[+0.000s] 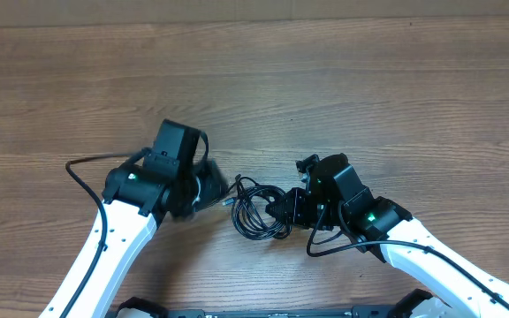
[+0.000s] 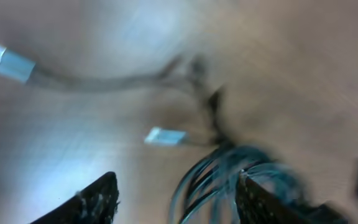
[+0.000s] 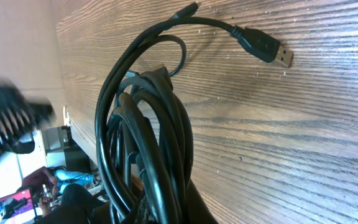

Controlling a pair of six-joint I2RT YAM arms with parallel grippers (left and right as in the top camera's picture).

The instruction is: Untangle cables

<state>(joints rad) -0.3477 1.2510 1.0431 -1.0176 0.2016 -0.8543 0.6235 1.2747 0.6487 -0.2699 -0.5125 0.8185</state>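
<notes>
Black, limp, light cables [image 1: 256, 212] lie coiled: right pincer [image 1: 287, 208] clamps the bundle's near edge, left pincer [image 1: 210, 188] stands parted just beside it. We judge a stiff plug [image 3: 272, 51] the surest hold.

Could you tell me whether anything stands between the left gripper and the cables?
Nothing visible does: the open left gripper sits close beside the cables, bare table between, while the right gripper holds their coil.
</notes>
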